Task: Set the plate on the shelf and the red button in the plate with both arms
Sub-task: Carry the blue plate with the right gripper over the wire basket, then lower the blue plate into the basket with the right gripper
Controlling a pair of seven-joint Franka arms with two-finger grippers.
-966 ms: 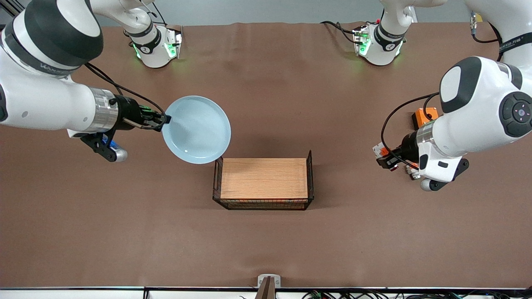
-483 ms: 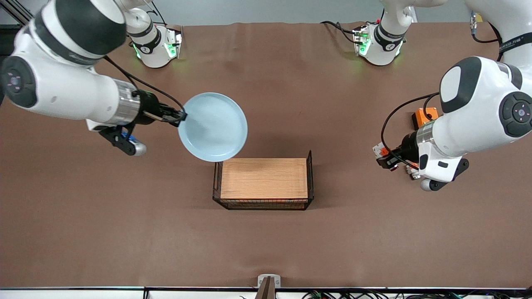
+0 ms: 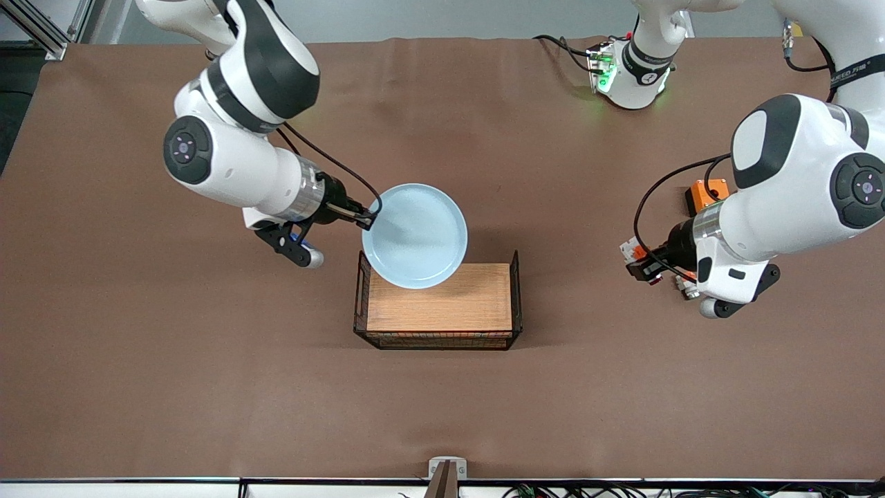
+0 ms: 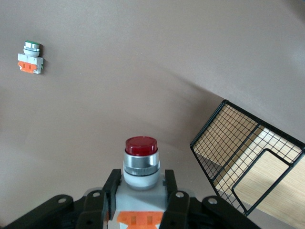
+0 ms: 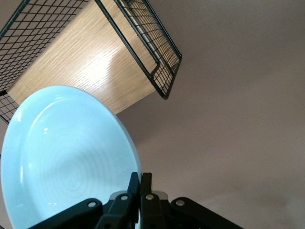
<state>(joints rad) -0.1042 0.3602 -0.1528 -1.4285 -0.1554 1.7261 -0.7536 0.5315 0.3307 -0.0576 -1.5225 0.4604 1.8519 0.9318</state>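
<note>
Your right tool (image 3: 366, 220) is pressed together on the rim of the plate (image 3: 415, 235), pinching it at the edge that faces the right arm's end of the worktop (image 3: 207, 387). The plate hangs in the air, roughly level, partly over the wooden shelf (image 3: 442, 304) of the wire rack (image 3: 359, 297) and partly over the bare brown cloth beside it. In the right wrist view you see the fingers (image 5: 145, 183) meeting on the pale blue rim (image 5: 131, 157), with the wood panel and black mesh below.

Your left tool (image 3: 646, 270) is high over the worktop toward the left arm's end, well apart from the rack. It is clamped on the white body of the red button (image 4: 141, 157); in the left wrist view the red cap and silvery collar stick out past the black fingers (image 4: 110, 183), and an orange band shows between them.

Near that tool you have a second small switch (image 4: 31, 57) with an orange base lying on the cloth, and an orange box (image 3: 705, 194) sits on the worktop farther from the front camera than the tool.
</note>
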